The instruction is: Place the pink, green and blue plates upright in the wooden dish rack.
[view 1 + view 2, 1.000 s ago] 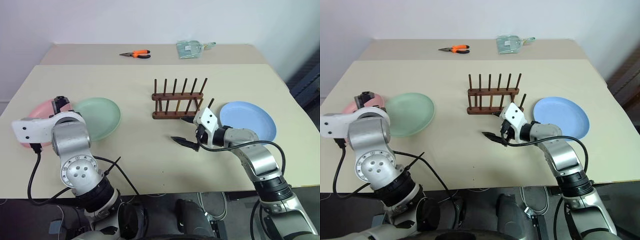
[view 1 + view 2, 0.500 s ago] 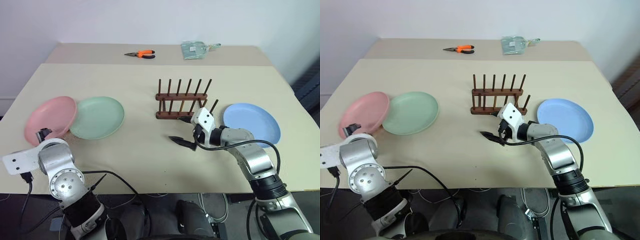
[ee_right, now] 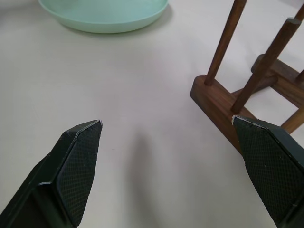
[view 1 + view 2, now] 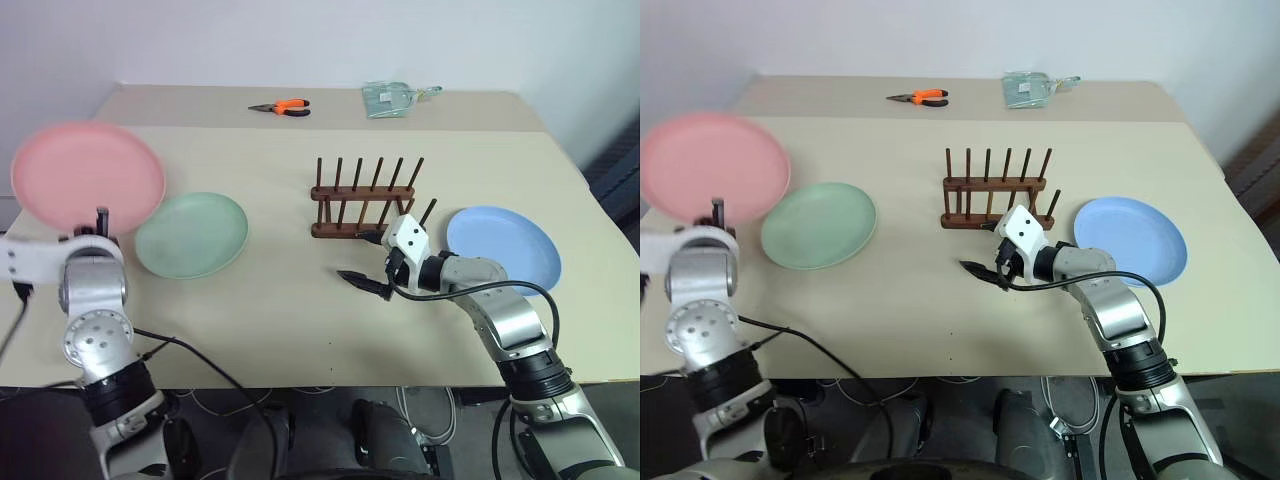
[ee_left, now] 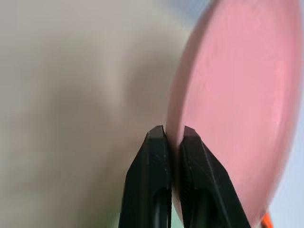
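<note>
The pink plate (image 4: pixel 88 175) stands lifted off the table, tilted up with its face toward the camera. The mint green plate (image 4: pixel 192 234) lies flat, left of the dark wooden dish rack (image 4: pixel 362 198) — empty pegs upright — and the blue plate (image 4: pixel 503 247) lies flat on its right.

Salmon pink plate (image 4: pixel 88 178) pinched by black left gripper (image 5: pixel 170 135); mint green plate (image 4: pixel 191 235); light blue plate (image 4: pixel 503 247); dark brown rack (image 4: pixel 362 196); orange-handled pliers (image 4: pixel 279 107).
</note>
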{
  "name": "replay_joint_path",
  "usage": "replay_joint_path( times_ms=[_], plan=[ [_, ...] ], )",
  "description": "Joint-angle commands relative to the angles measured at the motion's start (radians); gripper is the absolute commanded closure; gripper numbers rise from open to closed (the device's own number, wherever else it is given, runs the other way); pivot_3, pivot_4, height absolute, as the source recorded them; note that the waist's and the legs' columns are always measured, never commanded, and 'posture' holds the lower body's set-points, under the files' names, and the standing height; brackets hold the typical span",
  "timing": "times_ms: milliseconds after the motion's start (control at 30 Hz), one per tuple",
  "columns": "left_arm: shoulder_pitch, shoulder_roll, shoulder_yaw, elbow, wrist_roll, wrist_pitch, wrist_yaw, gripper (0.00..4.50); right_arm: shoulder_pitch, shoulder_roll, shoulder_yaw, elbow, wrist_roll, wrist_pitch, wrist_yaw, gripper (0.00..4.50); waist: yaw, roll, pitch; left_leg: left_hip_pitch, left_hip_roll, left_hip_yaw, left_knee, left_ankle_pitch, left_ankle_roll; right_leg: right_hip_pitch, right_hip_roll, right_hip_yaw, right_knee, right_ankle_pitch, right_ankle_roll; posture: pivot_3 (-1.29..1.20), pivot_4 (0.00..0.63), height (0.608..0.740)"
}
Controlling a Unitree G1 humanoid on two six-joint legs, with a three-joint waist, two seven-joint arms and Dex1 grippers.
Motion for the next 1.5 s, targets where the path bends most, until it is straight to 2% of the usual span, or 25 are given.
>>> replay_joint_path(
  times_ms=[33, 100, 233, 300, 367, 533, 700, 800, 933, 967, 1033, 1067, 1100, 1167, 1267, 1300, 1400, 1500],
  plan=[
    [-0.073, 0.073, -0.156, -0.083, 0.095, 0.080, -0.153, 4.48, -0.063, -0.020, -0.044, -0.082, -0.009, -0.045, -0.019, 0.00, -0.003, 0.000, 0.000, 0.000, 0.000, 0.000, 0.000, 0.000, 0.000, 0.000, 0.000, 0.000, 0.000, 0.000, 0.000, 0.00, 0.150, 0.740],
    [-0.133, 0.088, -0.244, -0.092, 0.145, 0.120, -0.213, 4.48, -0.111, -0.023, -0.040, -0.090, -0.068, -0.104, -0.062, 0.00, -0.006, 0.001, 0.001, 0.001, 0.000, 0.000, -0.001, 0.000, 0.000, 0.000, 0.000, 0.000, 0.000, 0.000, 0.000, 0.00, 0.150, 0.740],
    [-0.256, 0.043, -0.381, -0.073, 0.180, 0.197, -0.315, 4.48, -0.226, -0.036, 0.003, -0.031, -0.252, -0.285, -0.163, 0.00, -0.013, 0.002, 0.001, 0.001, 0.000, 0.000, -0.002, 0.000, 0.000, -0.001, 0.000, 0.000, 0.000, 0.002, 0.003, 0.00, 0.150, 0.740],
    [-0.290, 0.021, -0.408, -0.066, 0.186, 0.226, -0.352, 4.48, -0.269, -0.044, 0.031, 0.014, -0.341, -0.353, -0.206, 0.00, -0.027, 0.002, 0.001, 0.000, 0.000, 0.001, -0.002, 0.000, 0.000, -0.002, 0.000, 0.000, 0.000, 0.002, 0.004, 0.00, 0.150, 0.740],
    [-0.312, -0.025, -0.393, -0.057, 0.150, 0.249, -0.353, 4.48, -0.303, -0.062, 0.060, 0.067, -0.441, -0.430, -0.253, 0.00, -0.033, 0.002, 0.001, 0.000, 0.000, 0.001, -0.003, 0.000, 0.000, -0.002, 0.000, 0.000, -0.001, 0.002, 0.004, 0.00, 0.150, 0.740],
    [-0.328, -0.166, -0.308, -0.038, -0.084, 0.332, -0.283, 4.48, -0.363, -0.101, 0.100, 0.157, -0.635, -0.608, -0.374, 0.00, -0.037, 0.002, 0.001, 0.000, 0.001, 0.001, -0.003, 0.000, 0.000, -0.003, 0.000, 0.000, 0.000, 0.002, 0.004, 0.00, 0.150, 0.740],
    [-0.302, -0.146, -0.307, -0.037, -0.133, 0.430, -0.272, 4.48, -0.372, -0.115, 0.096, 0.213, -0.721, -0.684, -0.458, 0.00, -0.035, 0.002, 0.001, 0.000, 0.001, 0.001, -0.003, 0.003, -0.005, -0.002, 0.000, 0.001, -0.001, 0.002, 0.004, 0.00, 0.150, 0.740],
    [-0.291, -0.139, -0.300, -0.034, -0.129, 0.443, -0.261, 4.50, -0.368, -0.117, 0.095, 0.226, -0.742, -0.710, -0.476, 0.75, -0.035, 0.002, 0.001, 0.000, 0.000, 0.001, -0.003, 0.003, -0.005, -0.002, 0.000, 0.001, -0.001, 0.002, 0.004, 0.00, 0.150, 0.740],
    [-0.283, -0.153, -0.284, -0.025, -0.144, 0.448, -0.237, 4.50, -0.361, -0.116, 0.089, 0.234, -0.755, -0.732, -0.495, 2.60, -0.031, 0.002, 0.001, 0.000, 0.000, 0.001, -0.002, 0.003, -0.005, -0.002, 0.000, 0.001, -0.001, 0.002, 0.004, 0.00, 0.150, 0.740],
    [-0.283, -0.159, -0.278, -0.021, -0.147, 0.445, -0.233, 4.50, -0.360, -0.116, 0.089, 0.236, -0.760, -0.738, -0.499, 3.19, -0.030, 0.002, 0.001, 0.000, 0.000, 0.001, -0.002, 0.003, -0.005, -0.002, 0.000, 0.001, -0.001, 0.002, 0.004, 0.00, 0.150, 0.740],
    [-0.283, -0.175, -0.263, -0.014, -0.163, 0.433, -0.221, 4.50, -0.355, -0.113, 0.083, 0.237, -0.766, -0.748, -0.505, 4.03, -0.030, 0.002, 0.001, 0.000, 0.000, 0.001, -0.002, 0.003, -0.005, -0.002, 0.000, 0.001, -0.001, 0.002, 0.004, 0.00, 0.150, 0.740],
    [-0.285, -0.191, -0.245, -0.011, -0.182, 0.413, -0.222, 4.15, -0.351, -0.110, 0.081, 0.239, -0.769, -0.751, -0.508, 4.37, -0.030, 0.002, 0.001, 0.000, 0.000, 0.001, -0.002, 0.003, -0.005, -0.002, 0.000, 0.001, -0.001, 0.002, 0.004, 0.00, 0.150, 0.740],
    [-0.291, -0.205, -0.227, -0.010, -0.193, 0.389, -0.225, 3.78, -0.348, -0.108, 0.078, 0.240, -0.769, -0.750, -0.510, 4.50, -0.030, 0.002, 0.001, 0.000, 0.000, 0.001, -0.002, 0.003, -0.005, -0.002, 0.000, 0.001, -0.001, 0.002, 0.004, 0.00, 0.150, 0.740],
    [-0.305, -0.219, -0.197, -0.010, -0.192, 0.344, -0.219, 2.98, -0.340, -0.105, 0.073, 0.237, -0.764, -0.747, -0.508, 4.50, -0.029, 0.002, 0.001, 0.000, 0.000, 0.001, -0.002, 0.003, -0.005, -0.002, 0.000, 0.001, -0.001, 0.002, 0.003, 0.00, 0.150, 0.740],
    [-0.330, -0.186, -0.150, 0.010, -0.054, 0.226, -0.208, 1.59, -0.323, -0.078, 0.020, 0.223, -0.678, -0.695, -0.494, 4.50, -0.029, 0.002, 0.001, 0.000, 0.000, 0.001, -0.002, 0.004, -0.006, -0.002, 0.000, 0.001, -0.001, 0.002, 0.003, 0.00, 0.150, 0.740],
    [-0.322, -0.134, -0.161, 0.016, 0.026, 0.208, -0.239, 1.20, -0.319, -0.062, -0.016, 0.206, -0.607, -0.662, -0.473, 4.50, -0.031, 0.002, 0.001, 0.000, 0.000, 0.001, -0.002, 0.004, -0.006, -0.002, 0.000, 0.001, -0.001, 0.002, 0.003, 0.00, 0.150, 0.740],
    [-0.263, 0.036, -0.263, 0.005, 0.241, 0.180, -0.400, 1.20, -0.313, -0.006, -0.133, 0.142, -0.363, -0.502, -0.403, 4.50, -0.038, 0.002, 0.001, 0.001, 0.001, 0.001, -0.004, 0.004, -0.006, -0.002, 0.001, 0.002, -0.001, 0.002, 0.003, 0.00, 0.150, 0.740],
    [-0.187, 0.104, -0.330, -0.004, 0.322, 0.151, -0.554, 1.20, -0.309, 0.077, -0.278, 0.021, -0.015, -0.172, -0.356, 4.50, -0.034, 0.003, 0.002, 0.001, 0.001, 0.001, -0.005, 0.003, -0.004, -0.002, 0.001, 0.002, -0.001, 0.002, 0.003, 0.00, 0.150, 0.740]
  ],
)
